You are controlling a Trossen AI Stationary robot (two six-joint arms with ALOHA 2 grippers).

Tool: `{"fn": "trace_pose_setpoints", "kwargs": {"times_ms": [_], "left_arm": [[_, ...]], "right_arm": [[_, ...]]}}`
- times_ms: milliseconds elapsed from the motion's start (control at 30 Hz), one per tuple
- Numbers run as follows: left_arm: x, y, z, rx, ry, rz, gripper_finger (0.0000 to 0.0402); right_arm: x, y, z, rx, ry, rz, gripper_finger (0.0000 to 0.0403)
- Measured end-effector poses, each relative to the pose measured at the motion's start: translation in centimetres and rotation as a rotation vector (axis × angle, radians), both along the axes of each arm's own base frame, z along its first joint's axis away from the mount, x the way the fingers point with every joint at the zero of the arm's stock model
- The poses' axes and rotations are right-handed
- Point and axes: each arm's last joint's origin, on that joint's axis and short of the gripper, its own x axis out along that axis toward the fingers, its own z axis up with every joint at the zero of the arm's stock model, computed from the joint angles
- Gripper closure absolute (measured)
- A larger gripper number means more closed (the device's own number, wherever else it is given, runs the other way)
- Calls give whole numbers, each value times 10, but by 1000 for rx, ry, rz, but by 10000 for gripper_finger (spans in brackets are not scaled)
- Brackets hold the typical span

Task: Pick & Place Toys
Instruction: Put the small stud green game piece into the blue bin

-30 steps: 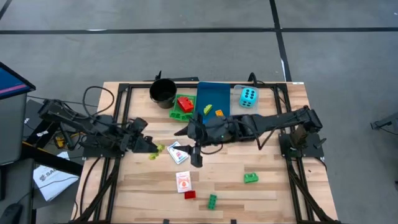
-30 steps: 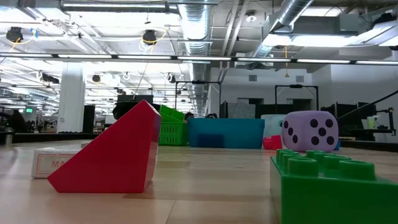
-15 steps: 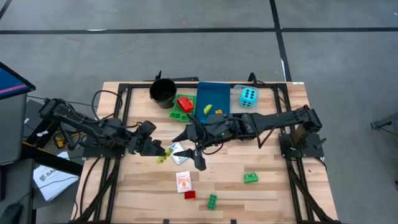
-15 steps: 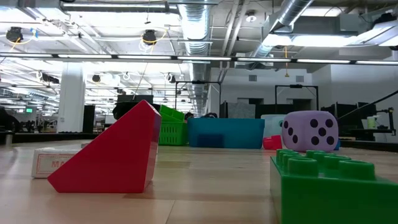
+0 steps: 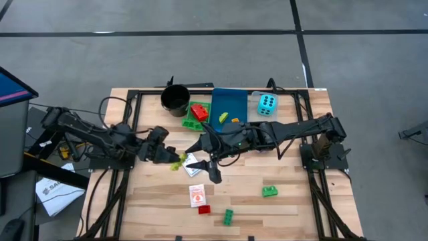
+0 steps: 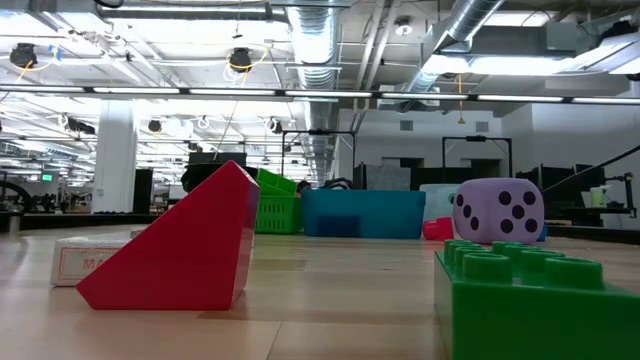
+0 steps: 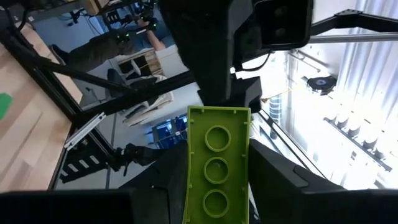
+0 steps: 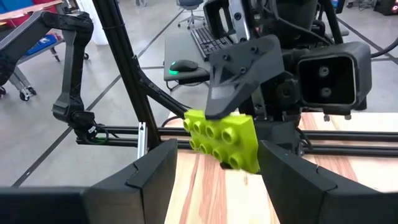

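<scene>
1. I see the table [image 5: 294, 201] from above, a pale wooden top with both dark arms reaching toward its middle.
2. The blue tray [image 5: 228, 107] stands at the far edge, with the green tray [image 5: 189, 122] touching its left side and the black cup [image 5: 175, 98] just beside that.
3. The cyan die [image 5: 267, 104] sits near the far right corner; it looks purple in the low view, just right of the blue tray.
4. My left gripper [image 5: 175, 159] is left of the table's middle, its fingers closed on a lime-green brick [image 5: 176, 161], which is lifted above the wood.
5. My right gripper [image 5: 212, 172] is at the middle, facing the left one; its fingers are open and hold nothing.
6. Two white card packs lie near the middle: one [image 5: 192, 165] between the grippers, another [image 5: 196, 195] toward the near edge.
7. A red brick [image 5: 204, 209] and a green brick [image 5: 229, 215] lie near the near edge, a second green brick [image 5: 269, 191] further right.
</scene>
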Motion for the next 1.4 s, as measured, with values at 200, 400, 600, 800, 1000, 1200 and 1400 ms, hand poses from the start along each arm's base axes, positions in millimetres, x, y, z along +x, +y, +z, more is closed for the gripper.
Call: {"fn": "trace_pose_setpoints", "kwargs": {"times_ms": [200,400,600,800,1000,1200,1400], "left_arm": [[6,-1,-2,-6,-14,2,271],[15,-4,-4,-20,-57,1,270],[17,-4,-2,-32,-98,3,271],[16,0,3,-41,-148,11,271],[16,0,3,-36,-147,3,270],[16,0,2,-26,-142,-20,270],[17,0,2,-30,-136,-16,264]], "right_arm": [[0,0,1,5,-10,3,184],[1,1,3,33,-29,23,184],[2,-2,3,48,-30,15,184],[2,-2,3,93,-17,16,201],[2,-2,2,92,-14,12,251],[2,-1,2,109,-9,16,314],[2,-5,3,145,-1,6,349]]}}
